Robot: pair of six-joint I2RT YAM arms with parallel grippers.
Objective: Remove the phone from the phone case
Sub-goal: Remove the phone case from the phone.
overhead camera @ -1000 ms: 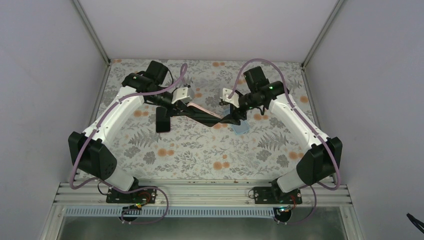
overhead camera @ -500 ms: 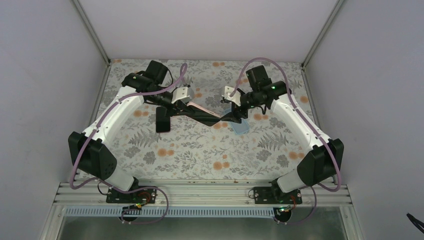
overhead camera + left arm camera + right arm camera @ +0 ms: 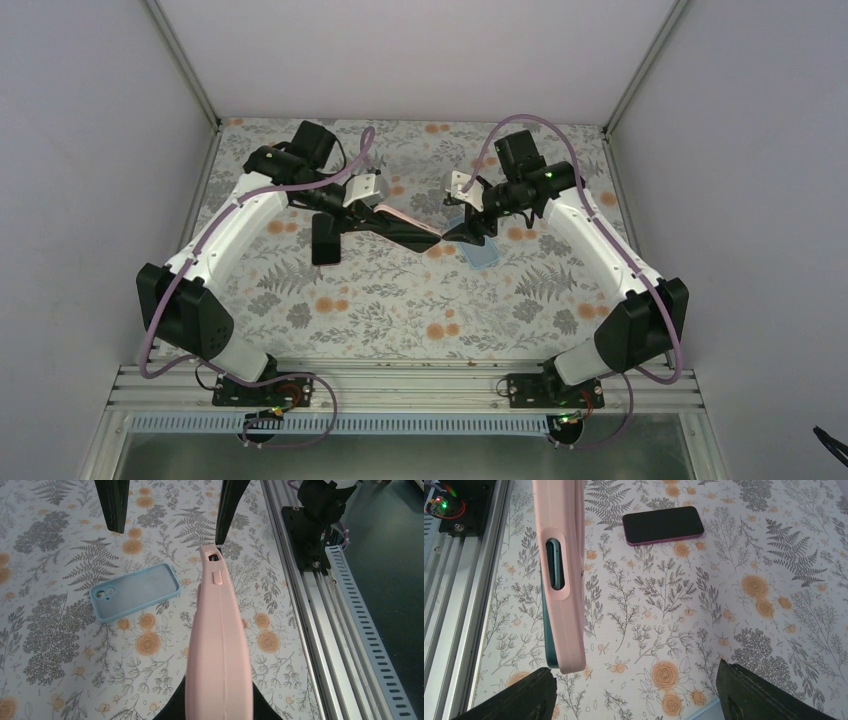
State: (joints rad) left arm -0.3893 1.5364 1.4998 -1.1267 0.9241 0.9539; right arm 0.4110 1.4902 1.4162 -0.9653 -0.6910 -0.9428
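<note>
**A:** What is sitting at the left of the overhead view?

**B:** A spare dark phone (image 3: 663, 525) is lying flat on the floral table (image 3: 684, 610), out of the way; beside it the left gripper (image 3: 216, 707) is clamping the pink phone case (image 3: 220, 645) by one end and holding it in the air, so the other end is sticking out free.

**A:** And the phone itself?

**B:** The phone (image 3: 545, 640) is sitting inside that case; its teal edge is showing along the rim and through the side slot.

**A:** Is the right gripper (image 3: 636, 670) gripping anything?

**B:** No; its jaws are standing wide apart, with one finger just beside the case's free end, probably lining up to peel the rim; further right an empty light-blue case (image 3: 135, 591) is lying on the table.
</note>
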